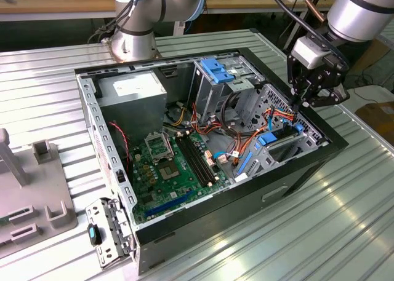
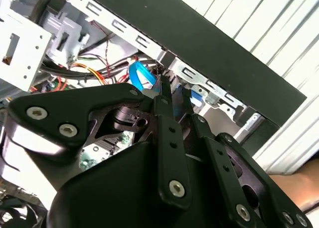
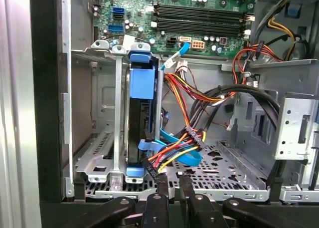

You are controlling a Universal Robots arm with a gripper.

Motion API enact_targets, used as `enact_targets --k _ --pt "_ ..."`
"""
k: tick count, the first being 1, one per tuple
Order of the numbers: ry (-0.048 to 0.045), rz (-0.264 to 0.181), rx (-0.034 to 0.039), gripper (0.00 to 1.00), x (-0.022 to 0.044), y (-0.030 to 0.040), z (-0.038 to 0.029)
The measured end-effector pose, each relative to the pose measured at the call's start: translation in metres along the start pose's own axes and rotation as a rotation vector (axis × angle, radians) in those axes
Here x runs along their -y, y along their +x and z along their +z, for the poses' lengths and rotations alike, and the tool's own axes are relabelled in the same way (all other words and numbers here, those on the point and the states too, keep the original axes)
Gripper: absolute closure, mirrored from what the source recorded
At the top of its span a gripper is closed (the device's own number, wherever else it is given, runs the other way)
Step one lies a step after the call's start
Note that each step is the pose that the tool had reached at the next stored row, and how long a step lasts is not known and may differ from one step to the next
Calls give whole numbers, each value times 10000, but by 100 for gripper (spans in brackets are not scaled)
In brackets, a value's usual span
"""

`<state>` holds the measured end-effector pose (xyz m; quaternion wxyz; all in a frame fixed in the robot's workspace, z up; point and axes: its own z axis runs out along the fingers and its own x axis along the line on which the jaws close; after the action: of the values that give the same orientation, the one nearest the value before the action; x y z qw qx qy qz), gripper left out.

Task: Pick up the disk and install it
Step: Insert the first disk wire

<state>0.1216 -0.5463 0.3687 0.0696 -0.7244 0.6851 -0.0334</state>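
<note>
Basically: open PC case (image 1: pixel 203 139) lies on its side on a ribbed metal table (image 1: pixel 320 232), w/ the arm's base (image 1: pixel 132 41) bolted behind it. Inside, going big to small: green motherboard (image 1: pixel 166 170) on the floor of the case, grey power supply (image 1: pixel 132 90) at the back corner on the exterior view's left, tall metal cage (image 1: pixel 215 84) w/ light-blue latch plate (image 1: pixel 214 69) near the back wall, then the drive bay (image 1: pixel 283 139) at the exterior view's right end. A loose metal bracket (image 1: pixel 108 229) sits on the table by the case's near corner.

Disk (image 3: pixel 142 123) stands on edge inside the drive bay, slotted betw the bay's metal walls, blue rail face (image 3: pixel 141 83) turned toward the first wrist view. Bundle of red/orange/yellow wires (image 3: pixel 184 143) plus a thin blue cable (image 3: pixel 174 155) run to its lower end.

Gripper (image 1: pixel 301 102) hovers just over the bay, at the case's rim. Its fingers (image 3: pixel 162 188) are narrow, close together, nothing betw them; tips sit just beside the wire connector at the disk's end, contact unclear.
</note>
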Motion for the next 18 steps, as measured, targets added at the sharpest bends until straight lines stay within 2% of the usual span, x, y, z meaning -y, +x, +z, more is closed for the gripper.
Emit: enact_targets --k 1,2,5,6,9,11,14,15,16,17,18 --pt "-5 -40 -54 76 0 0 0" --pt "-14 -103 -144 76 0 0 0" --pt "-14 -105 -150 76 -1 0 -1" --pt "-16 -161 -144 76 -1 0 -1" --pt "-45 -910 -33 76 -1 0 -1" --pt "-59 -1247 14 76 -3 0 -2" --pt "-74 -1572 37 76 -13 -1 -1" --pt "-87 -1729 7 76 -22 -1 -4" --pt "-118 -1985 -109 76 -40 -2 -6" --pt "-142 -2029 -176 76 -41 2 -6" --pt "-142 -2029 -176 76 -41 2 -6"
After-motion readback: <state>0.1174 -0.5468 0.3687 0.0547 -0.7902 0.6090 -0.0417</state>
